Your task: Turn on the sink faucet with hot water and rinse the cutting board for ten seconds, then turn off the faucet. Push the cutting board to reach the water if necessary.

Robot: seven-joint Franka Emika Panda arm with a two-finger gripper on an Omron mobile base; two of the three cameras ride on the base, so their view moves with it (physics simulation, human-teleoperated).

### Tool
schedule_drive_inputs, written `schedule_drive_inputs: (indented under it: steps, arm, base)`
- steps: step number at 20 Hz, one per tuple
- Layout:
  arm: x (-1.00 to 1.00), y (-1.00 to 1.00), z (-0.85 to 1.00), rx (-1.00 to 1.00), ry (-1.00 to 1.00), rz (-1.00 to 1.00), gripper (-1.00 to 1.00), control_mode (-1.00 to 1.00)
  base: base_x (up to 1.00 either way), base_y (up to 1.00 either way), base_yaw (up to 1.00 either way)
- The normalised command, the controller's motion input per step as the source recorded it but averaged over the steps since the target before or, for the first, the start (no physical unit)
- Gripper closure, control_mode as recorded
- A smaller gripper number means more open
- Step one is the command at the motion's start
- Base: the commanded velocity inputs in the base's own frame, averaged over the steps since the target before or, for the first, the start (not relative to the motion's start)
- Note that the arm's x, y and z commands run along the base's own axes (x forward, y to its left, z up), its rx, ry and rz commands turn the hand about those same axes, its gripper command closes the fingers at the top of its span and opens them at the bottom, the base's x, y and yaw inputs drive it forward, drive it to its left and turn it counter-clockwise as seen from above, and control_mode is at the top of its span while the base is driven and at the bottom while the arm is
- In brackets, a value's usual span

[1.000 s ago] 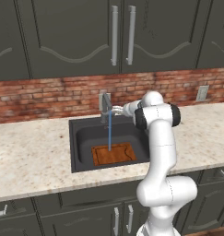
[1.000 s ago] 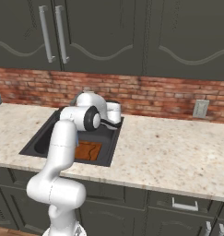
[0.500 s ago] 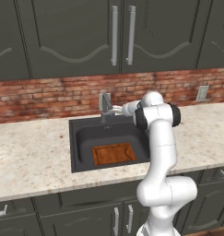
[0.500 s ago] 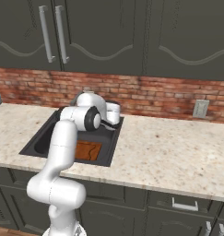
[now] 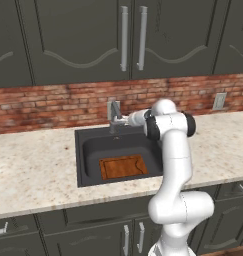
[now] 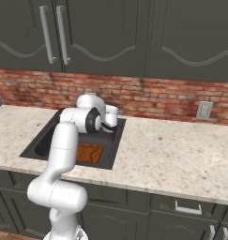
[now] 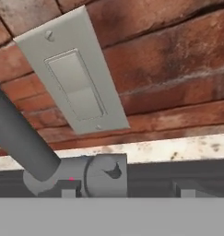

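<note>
The cutting board lies flat on the floor of the dark sink, toward its front. At the back rim stands the grey sink faucet. My gripper reaches in from the right, right up against the faucet. In the hand view its fingertips stand well apart, open, with the faucet's round grey body between them and a dark grey tube slanting up to the left. No water shows under the spout.
A brick backsplash runs behind the sink, with a wall plate to the right and a switch plate close in front of the hand. Speckled beige counter lies on both sides. Long cabinet handles hang above.
The light-blue stream that fell onto the cutting board a second ago is gone. The arm has stayed by the faucet and the board has not moved.
</note>
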Motion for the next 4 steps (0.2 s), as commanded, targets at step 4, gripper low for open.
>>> schedule_drive_inputs:
  steps: [4]
  arm:
    - [0.0,0.79,0.0,-0.07,-0.02,0.0,-1.0,-1.0]
  base:
    - [0.0,0.0,0.0]
